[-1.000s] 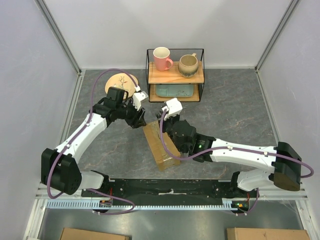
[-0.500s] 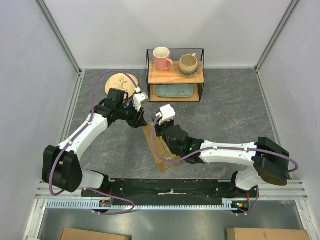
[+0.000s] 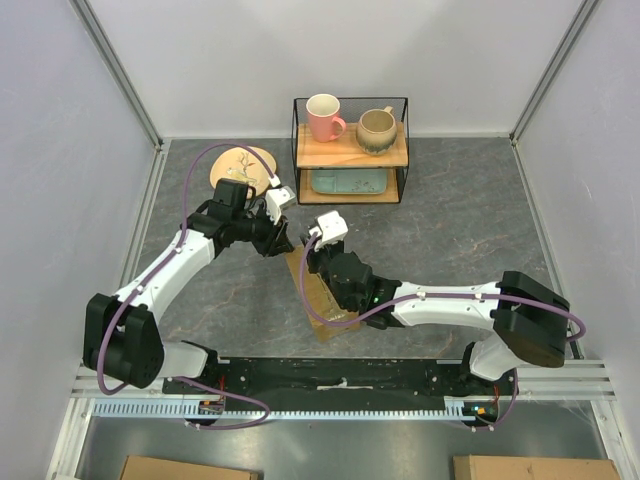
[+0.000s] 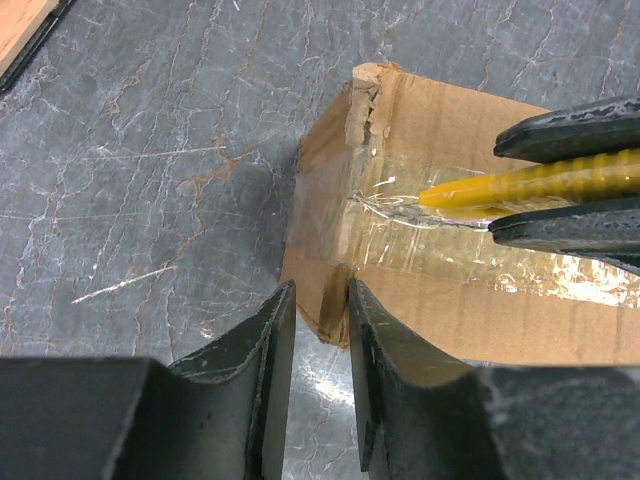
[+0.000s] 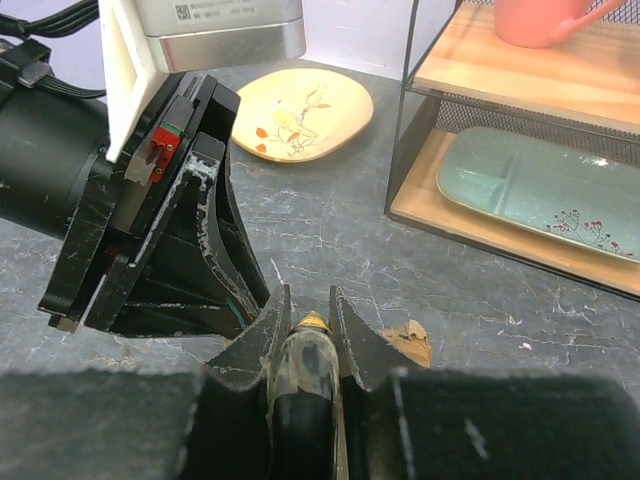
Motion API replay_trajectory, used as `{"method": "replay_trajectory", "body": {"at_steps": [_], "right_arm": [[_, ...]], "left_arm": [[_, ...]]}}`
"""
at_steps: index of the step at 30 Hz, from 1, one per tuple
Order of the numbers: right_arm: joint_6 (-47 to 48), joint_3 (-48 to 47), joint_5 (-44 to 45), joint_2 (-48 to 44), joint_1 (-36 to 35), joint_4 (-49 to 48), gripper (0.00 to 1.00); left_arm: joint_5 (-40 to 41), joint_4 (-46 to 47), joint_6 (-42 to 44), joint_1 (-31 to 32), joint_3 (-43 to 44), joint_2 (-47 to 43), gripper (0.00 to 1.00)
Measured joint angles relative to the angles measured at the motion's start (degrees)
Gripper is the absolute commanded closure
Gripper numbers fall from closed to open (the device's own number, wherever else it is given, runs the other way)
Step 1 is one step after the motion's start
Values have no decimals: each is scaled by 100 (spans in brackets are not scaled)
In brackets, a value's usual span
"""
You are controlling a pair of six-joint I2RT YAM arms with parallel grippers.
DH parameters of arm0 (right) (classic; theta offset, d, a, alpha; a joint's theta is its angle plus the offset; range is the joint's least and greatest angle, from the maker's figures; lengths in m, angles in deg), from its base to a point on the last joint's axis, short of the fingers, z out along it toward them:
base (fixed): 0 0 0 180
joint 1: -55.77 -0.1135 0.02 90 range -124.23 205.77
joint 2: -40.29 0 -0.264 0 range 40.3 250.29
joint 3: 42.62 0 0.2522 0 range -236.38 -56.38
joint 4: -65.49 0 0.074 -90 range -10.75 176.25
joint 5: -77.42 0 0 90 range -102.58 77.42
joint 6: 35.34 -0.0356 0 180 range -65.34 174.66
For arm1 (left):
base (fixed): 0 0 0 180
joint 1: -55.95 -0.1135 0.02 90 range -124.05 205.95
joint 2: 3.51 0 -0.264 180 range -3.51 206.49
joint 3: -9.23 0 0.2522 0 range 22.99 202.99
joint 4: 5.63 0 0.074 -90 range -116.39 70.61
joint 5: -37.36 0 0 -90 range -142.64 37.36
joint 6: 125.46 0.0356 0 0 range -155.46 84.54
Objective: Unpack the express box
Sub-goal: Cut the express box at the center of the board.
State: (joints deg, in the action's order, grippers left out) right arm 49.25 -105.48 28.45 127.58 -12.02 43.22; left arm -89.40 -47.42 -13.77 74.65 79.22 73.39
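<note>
The express box (image 3: 325, 305) lies on the grey table, a brown carton with clear tape along its top seam. My left gripper (image 3: 285, 245) is at its far end. In the left wrist view its jaws (image 4: 320, 295) stand nearly shut, with the box's (image 4: 450, 310) end corner edge between the tips. My right gripper (image 3: 315, 262) is shut on a yellow cutter tool (image 5: 312, 322). In the left wrist view the tool's (image 4: 520, 185) tip touches the torn tape seam near the far end. A torn cardboard corner (image 5: 412, 343) shows past my right gripper (image 5: 308, 300).
A wire rack (image 3: 350, 150) at the back holds a pink mug (image 3: 323, 115), a beige mug (image 3: 377, 128) and a teal tray (image 3: 347, 182). A yellow plate (image 3: 243, 165) lies left of it. Plain cardboard boxes (image 3: 170, 468) show partly below the table edge.
My right gripper has come down with the cutter onto the seam near the box's far end, close to my left gripper. My left arm has barely moved.
</note>
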Motion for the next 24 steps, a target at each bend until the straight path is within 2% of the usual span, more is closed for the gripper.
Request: {"method": "replay_trajectory", "body": {"at_steps": [24], "right_arm": [[7, 284, -83, -37, 0, 68, 100]], "left_arm": [[-35, 37, 0, 0, -44, -35, 70]]}}
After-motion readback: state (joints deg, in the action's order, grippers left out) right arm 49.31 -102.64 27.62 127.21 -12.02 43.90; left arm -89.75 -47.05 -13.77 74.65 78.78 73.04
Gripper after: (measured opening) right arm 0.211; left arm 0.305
